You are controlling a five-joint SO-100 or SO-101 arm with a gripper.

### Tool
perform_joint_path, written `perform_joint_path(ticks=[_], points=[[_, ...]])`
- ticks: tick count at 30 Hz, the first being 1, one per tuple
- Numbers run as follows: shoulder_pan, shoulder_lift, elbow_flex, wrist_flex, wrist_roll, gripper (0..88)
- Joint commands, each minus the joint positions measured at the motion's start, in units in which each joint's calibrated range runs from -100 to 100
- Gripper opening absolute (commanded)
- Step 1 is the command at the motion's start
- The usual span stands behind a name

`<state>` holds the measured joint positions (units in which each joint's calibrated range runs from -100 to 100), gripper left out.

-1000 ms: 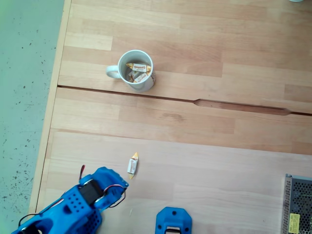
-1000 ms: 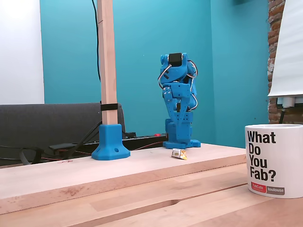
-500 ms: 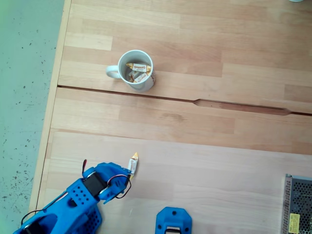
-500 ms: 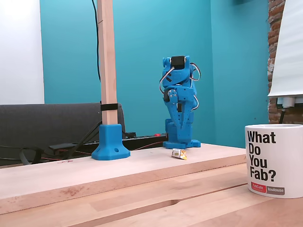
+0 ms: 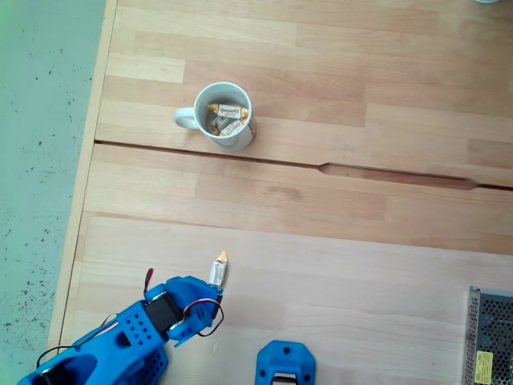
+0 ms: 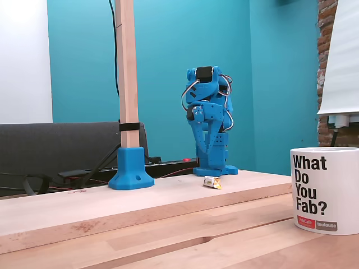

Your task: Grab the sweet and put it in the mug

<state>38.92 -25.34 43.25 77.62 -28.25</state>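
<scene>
The sweet (image 5: 217,270) lies on the nearest wooden board, a white wrapper with yellow twisted ends; the low fixed view shows the sweet (image 6: 212,182) in front of the arm's base. The white mug (image 5: 241,141) stands on the far board with its handle to the left and has wrapped candies (image 5: 227,110) inside. In the low view the mug (image 6: 324,190) reads "What Do You Fab?". My blue arm (image 5: 164,317) is folded at the lower left, its front just short of the sweet. The gripper (image 6: 208,157) hangs above the board pointing down, slightly open and holding nothing.
A blue post base (image 5: 285,362) stands at the bottom edge and holds a wooden post (image 6: 127,67). A metal mesh box (image 5: 489,337) sits at the lower right. A groove (image 5: 321,167) splits the boards. The table's left edge (image 5: 88,160) runs close to the arm.
The arm's head has swung toward the sweet and lowered a little, and its gripper has turned and spread slightly. Sweet and mug have not moved.
</scene>
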Motion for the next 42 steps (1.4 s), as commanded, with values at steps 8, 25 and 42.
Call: perform_joint_path(ticks=[8, 25, 42], points=[[2.11, 8.90, -3.56, -0.53, 0.05, 1.5], [2.11, 17.51, -13.64, -0.45, 0.05, 1.5], [-3.99, 18.03, -12.39, -3.83, -2.00, 1.4]])
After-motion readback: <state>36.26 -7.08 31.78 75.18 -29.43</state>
